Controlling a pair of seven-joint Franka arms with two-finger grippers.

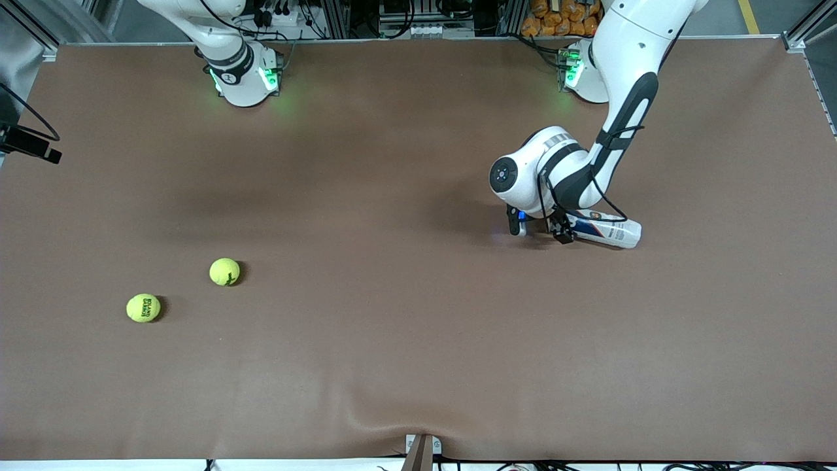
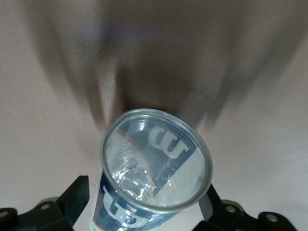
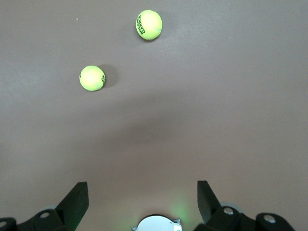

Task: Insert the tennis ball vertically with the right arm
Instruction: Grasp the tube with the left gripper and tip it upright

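Reaching low over the table (image 1: 392, 366), the left gripper (image 1: 537, 229) is open at a clear ball can (image 1: 605, 230); the right gripper (image 3: 142, 192) waits high, fingers wide

I see the brown table (image 1: 405, 340) carrying two tennis balls toward the right arm's end: one tennis ball (image 1: 224, 271), and a second, printed ball (image 1: 143, 307) nearer the front camera. A clear ball can (image 1: 605, 230) lies on its side toward the left arm's end.

My left gripper (image 1: 537, 229) low at three o'clock, fingers open; right gripper (image 3: 143, 202) raised, fingers (image 3: 77, 199) spread.
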